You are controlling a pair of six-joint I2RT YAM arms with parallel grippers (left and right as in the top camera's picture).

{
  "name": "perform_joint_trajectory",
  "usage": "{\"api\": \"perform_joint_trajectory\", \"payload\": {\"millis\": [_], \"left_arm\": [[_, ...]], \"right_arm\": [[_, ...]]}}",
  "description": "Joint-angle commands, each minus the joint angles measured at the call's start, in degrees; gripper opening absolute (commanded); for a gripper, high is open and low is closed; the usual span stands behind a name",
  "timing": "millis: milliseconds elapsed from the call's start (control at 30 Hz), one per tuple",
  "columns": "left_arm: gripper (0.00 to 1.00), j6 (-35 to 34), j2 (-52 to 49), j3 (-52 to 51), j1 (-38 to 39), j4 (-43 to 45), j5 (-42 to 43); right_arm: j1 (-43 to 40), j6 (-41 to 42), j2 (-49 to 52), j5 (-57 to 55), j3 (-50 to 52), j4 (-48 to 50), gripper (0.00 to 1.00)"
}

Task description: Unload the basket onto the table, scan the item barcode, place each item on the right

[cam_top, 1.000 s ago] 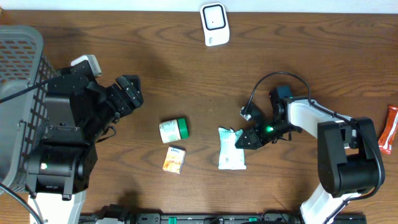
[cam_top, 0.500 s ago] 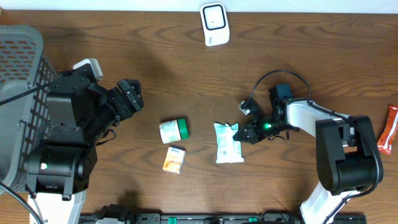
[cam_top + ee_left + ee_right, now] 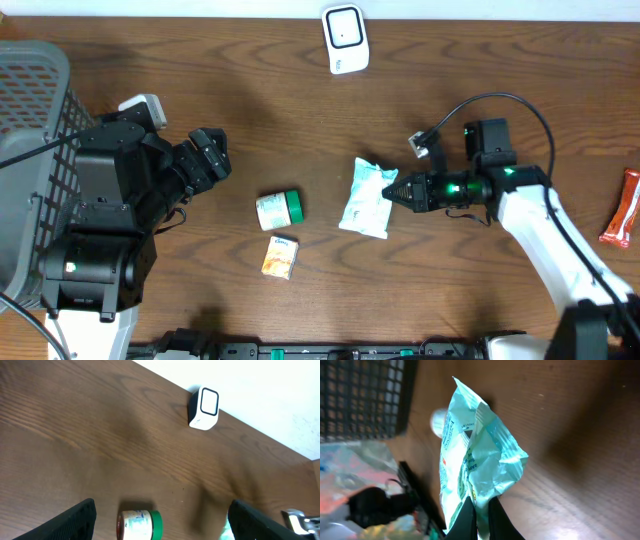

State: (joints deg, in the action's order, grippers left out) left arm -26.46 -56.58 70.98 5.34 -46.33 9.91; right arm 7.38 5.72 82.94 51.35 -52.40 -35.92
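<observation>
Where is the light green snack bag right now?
In the overhead view the snack bag is near the middle of the table, pinched at one edge by the right gripper, just right of the green-lidded jar.

One scanner [image 3: 344, 38], one basket [image 3: 35, 75] — pouch [image 3: 365, 198], jar [image 3: 279, 209], carton [image 3: 281, 256], wrapper [image 3: 625, 207]: one each.

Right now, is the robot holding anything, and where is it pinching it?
The right gripper is shut on the pale green packet, pinching one crinkled edge. The left gripper is open and holds nothing.
</observation>
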Motion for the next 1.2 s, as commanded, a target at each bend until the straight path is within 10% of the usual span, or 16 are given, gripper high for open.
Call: {"api": "perform_joint_trajectory", "payload": {"millis": [0,367,633,1067,1167], "left_arm": [[0.85,1.4,0.1,0.9,-0.2,-0.2,-0.6],[0.85,1.4,0.1,0.9,-0.2,-1.4,-0.6],[0.85,1.4,0.1,0.9,-0.2,-3.1,-0.6],[0.85,1.4,-0.7,0.8,-0.2,-4.9,-0.5],[0.85,1.4,-1.0,0.8,-0.2,-4.9,-0.5]], "right_arm": [[-0.3,8.0,-3.7,2.7,-0.3,0.8,0.02],[-0.3,15.2,-6.1,14.4,-0.3,12.3,0.02],[0.4,16.0,-6.0,-16.7,2.0,-3.0,0.02],[2.3,35.0,-5.3,-34.8,19.5,13.2,0.01],[2.3,34.9,-5.4,-34.8,20.5,13.7,0.33]]}}
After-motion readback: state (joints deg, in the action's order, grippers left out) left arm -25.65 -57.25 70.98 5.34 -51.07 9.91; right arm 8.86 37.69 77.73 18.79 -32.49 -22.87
